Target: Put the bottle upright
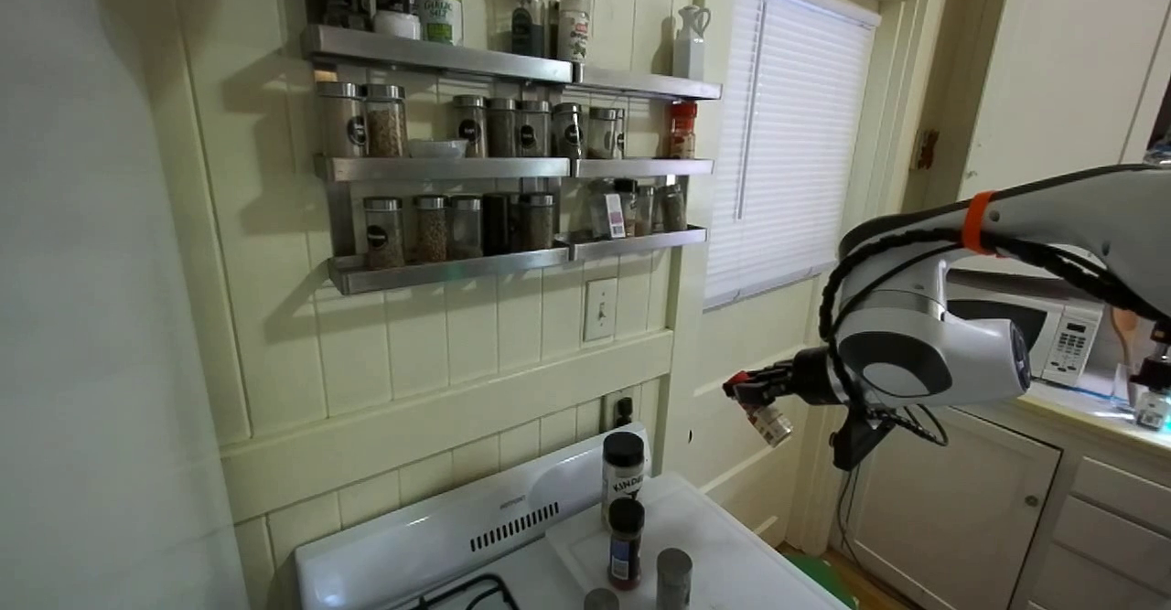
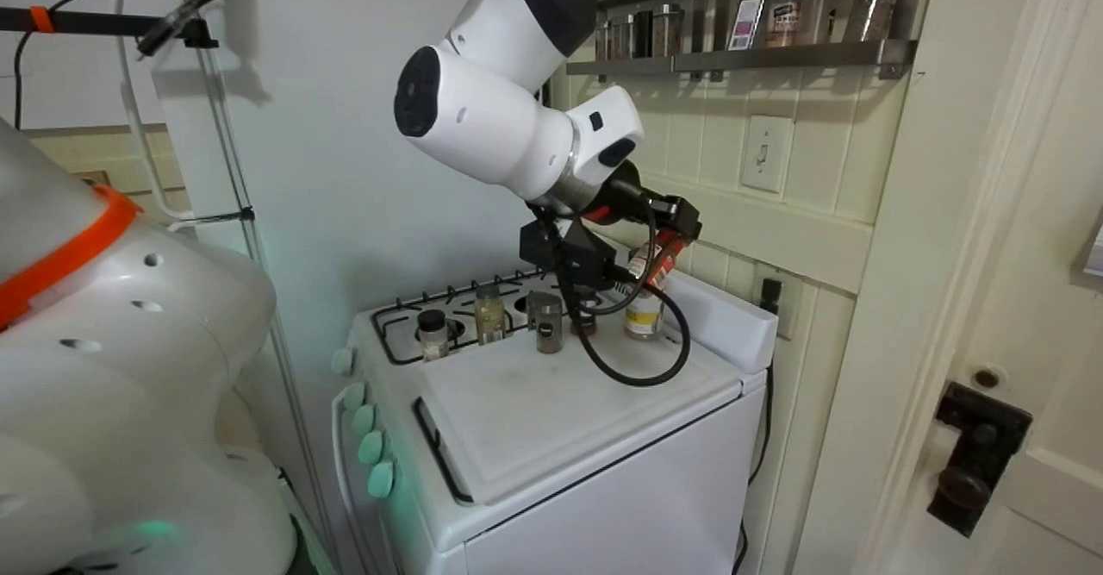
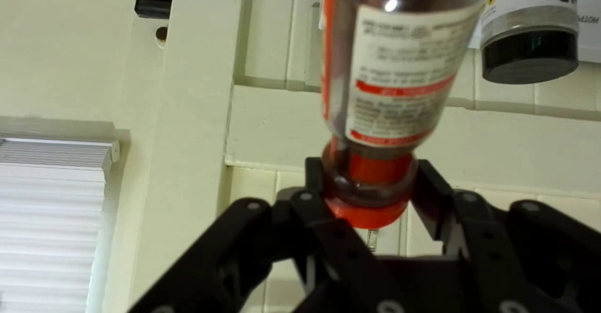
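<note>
My gripper (image 1: 752, 389) is shut on the neck of a bottle with a red cap and a red and white label (image 1: 768, 423). It holds this bottle in the air, tilted, base lower than cap. The bottle also shows in an exterior view (image 2: 662, 258), partly behind the cable and gripper (image 2: 676, 220). In the wrist view the bottle (image 3: 399, 76) sits between both black fingers (image 3: 368, 181), its base cut off by the frame's top. Another bottle, with reddish contents and a dark top (image 1: 626, 546), stands upright on the stove; cables partly cover it in an exterior view (image 2: 585, 315).
The white stove (image 2: 517, 420) has a flat cover. A larger black-capped bottle (image 1: 623, 468) stands at its back and also shows in the wrist view (image 3: 530, 41). Several shakers, including a grey one (image 2: 548, 325), stand nearby. Wall shelves (image 1: 448, 169) hold jars. A cable loop (image 2: 638, 380) hangs from the wrist.
</note>
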